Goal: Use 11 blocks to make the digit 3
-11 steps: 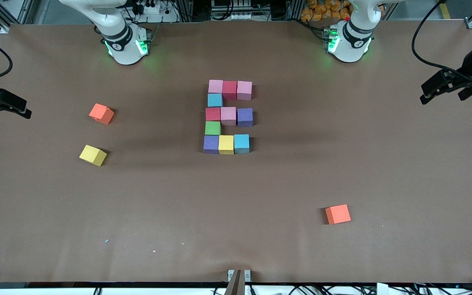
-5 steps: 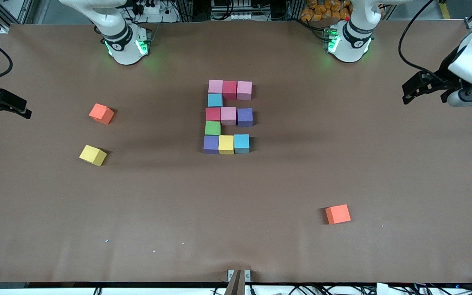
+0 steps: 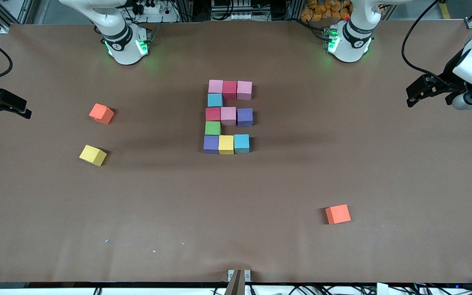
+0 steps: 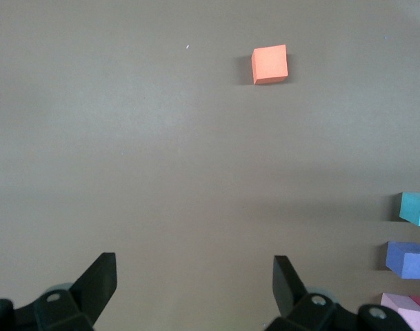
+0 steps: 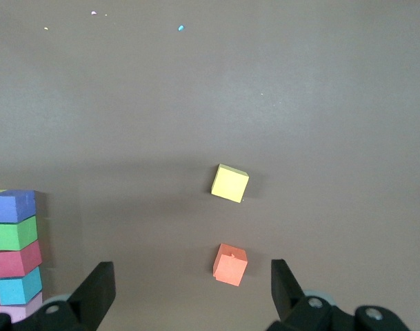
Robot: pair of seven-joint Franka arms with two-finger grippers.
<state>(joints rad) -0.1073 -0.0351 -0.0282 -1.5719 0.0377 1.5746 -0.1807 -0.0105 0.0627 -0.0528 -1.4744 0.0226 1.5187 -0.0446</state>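
The digit 3 stands at the table's middle as a figure of eleven blocks: a pink, red and pink row, a sky-blue block, a red, pink and purple row, a green block, and a purple, yellow and sky-blue row. My left gripper hangs open and empty over the left arm's end of the table, also in the left wrist view. My right gripper waits open and empty over the right arm's end, also in the right wrist view.
A loose yellow cube and an orange cube lie toward the right arm's end. Another orange cube lies nearer the front camera, toward the left arm's end.
My left arm swung in over its end of the table toward the middle, then drew back slightly. The right arm and all cubes have not moved.
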